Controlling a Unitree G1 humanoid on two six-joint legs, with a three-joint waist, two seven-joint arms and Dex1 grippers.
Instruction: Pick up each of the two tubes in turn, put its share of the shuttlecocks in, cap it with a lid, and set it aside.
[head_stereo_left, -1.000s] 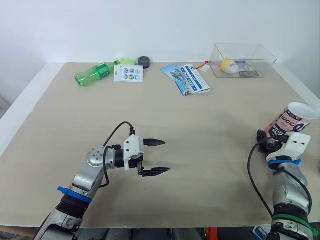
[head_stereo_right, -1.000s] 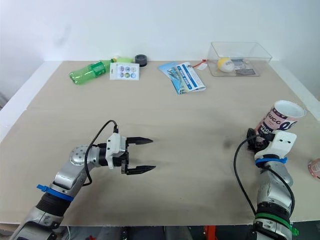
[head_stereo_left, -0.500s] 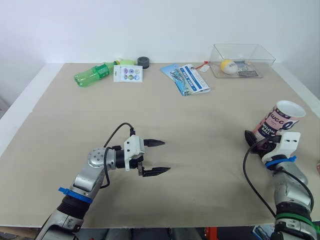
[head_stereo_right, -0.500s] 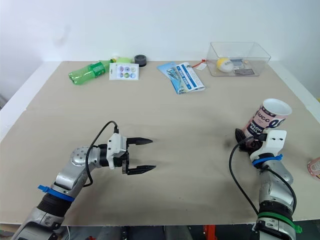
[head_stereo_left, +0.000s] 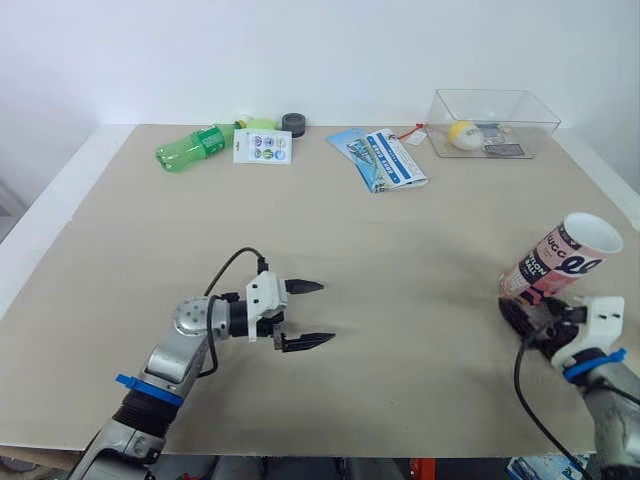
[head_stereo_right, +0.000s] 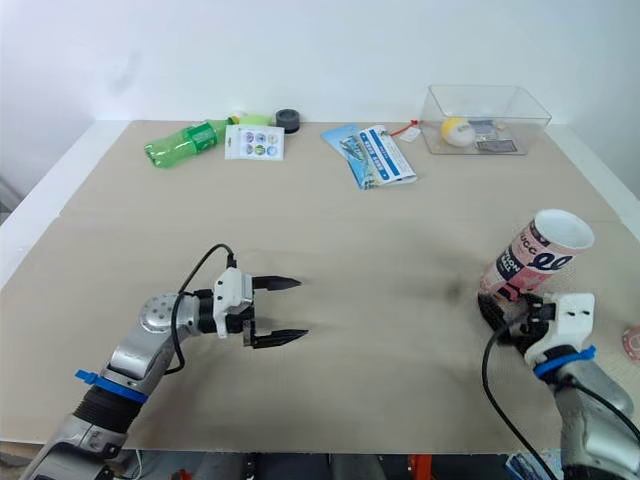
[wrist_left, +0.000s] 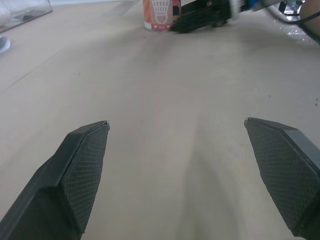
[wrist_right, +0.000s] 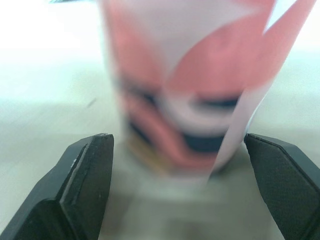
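The pink-and-white cardboard tube (head_stereo_left: 560, 262), open white mouth upward, is standing with a slight lean on the beige table (head_stereo_left: 420, 240), near its right edge. The right gripper (head_stereo_left: 512, 312) is lying low at the tube's foot, black fingers spread wider than the tube and gripping nothing. The left gripper (head_stereo_left: 326, 312) is hovering over the table's front-left part, fingers gaping wide, empty
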